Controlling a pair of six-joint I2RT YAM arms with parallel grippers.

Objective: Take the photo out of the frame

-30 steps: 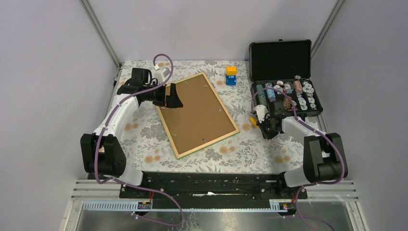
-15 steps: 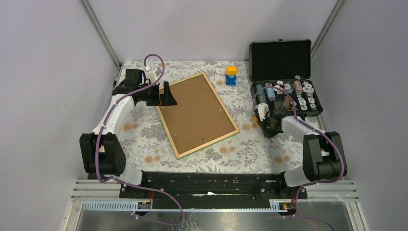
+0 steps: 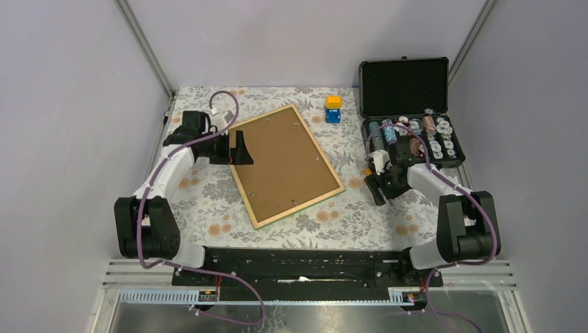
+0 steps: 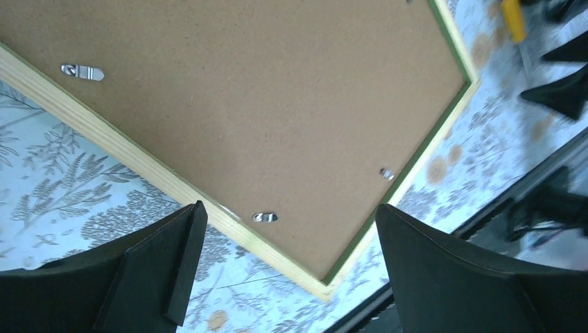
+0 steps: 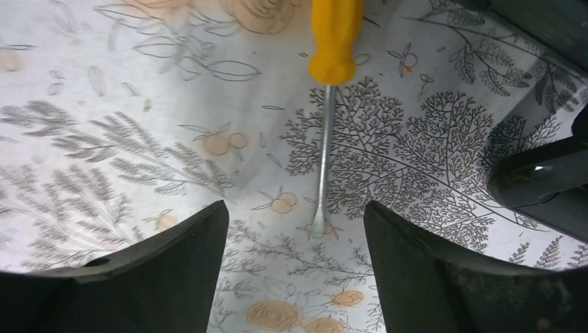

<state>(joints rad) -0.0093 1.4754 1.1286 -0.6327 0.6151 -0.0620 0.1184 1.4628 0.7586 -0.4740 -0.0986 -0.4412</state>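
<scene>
The frame (image 3: pixel 284 163) lies face down in the middle of the table, brown board back (image 4: pixel 263 104) up, with a green border and a light wood rim. Small metal tabs (image 4: pixel 264 217) hold the board in. The photo is hidden under the board. My left gripper (image 3: pixel 239 147) hangs open over the frame's left edge, its fingers (image 4: pixel 145 277) wide apart near the back left corner. My right gripper (image 5: pixel 296 229) is open, low over the cloth to the right of the frame. A yellow-handled screwdriver (image 5: pixel 324 152) lies loose on the cloth, its tip between the fingers.
An open black case (image 3: pixel 405 83) with spools and small round parts stands at the back right. A yellow and blue block (image 3: pixel 333 109) sits behind the frame. A floral cloth (image 3: pixel 208 201) covers the table.
The right gripper has opened from shut, and the screwdriver lies free on the cloth. The left gripper has drawn back a little towards the frame's left edge, still open.
</scene>
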